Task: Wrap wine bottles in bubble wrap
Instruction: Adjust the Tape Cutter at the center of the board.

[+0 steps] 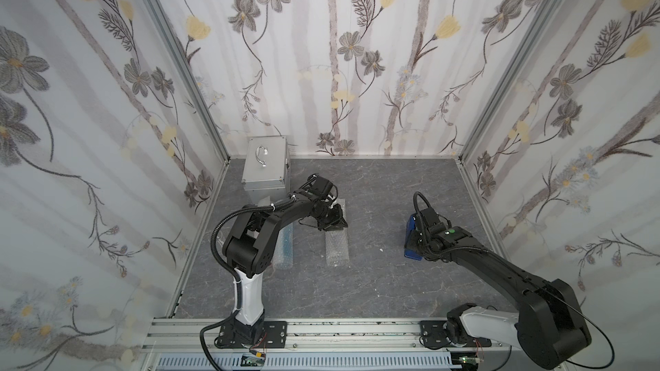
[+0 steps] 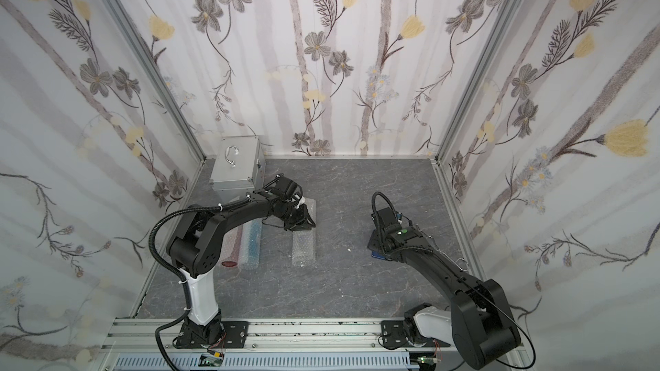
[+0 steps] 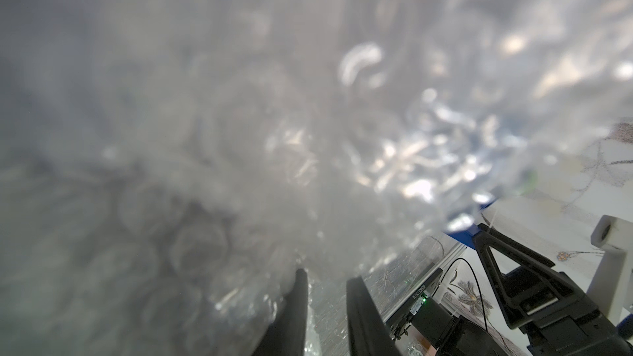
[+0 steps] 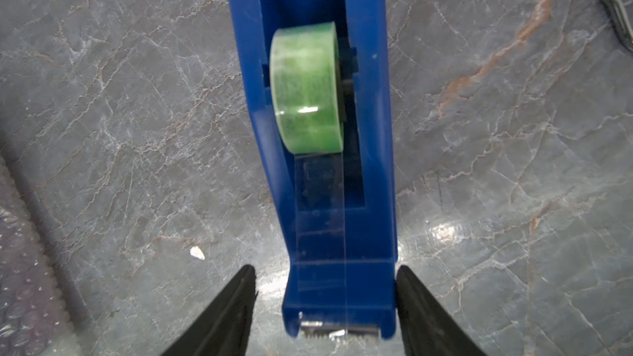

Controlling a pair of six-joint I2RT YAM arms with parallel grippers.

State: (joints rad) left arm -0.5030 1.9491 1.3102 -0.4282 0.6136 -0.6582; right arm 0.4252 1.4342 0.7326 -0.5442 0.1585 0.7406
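Astride dispenser (image 4: 322,63), right tool (image 4: 326,270), apparently unclamped

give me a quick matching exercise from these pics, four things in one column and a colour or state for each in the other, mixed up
Things:
1. metal case
2. tape dispenser
3. tape roll
4. right gripper

Colour or state:
a. green
b. open, one finger on each side of the dispenser's cutter end
c. silver, at the back wall
d. blue

Pairs: 1-c, 2-d, 3-a, 4-b
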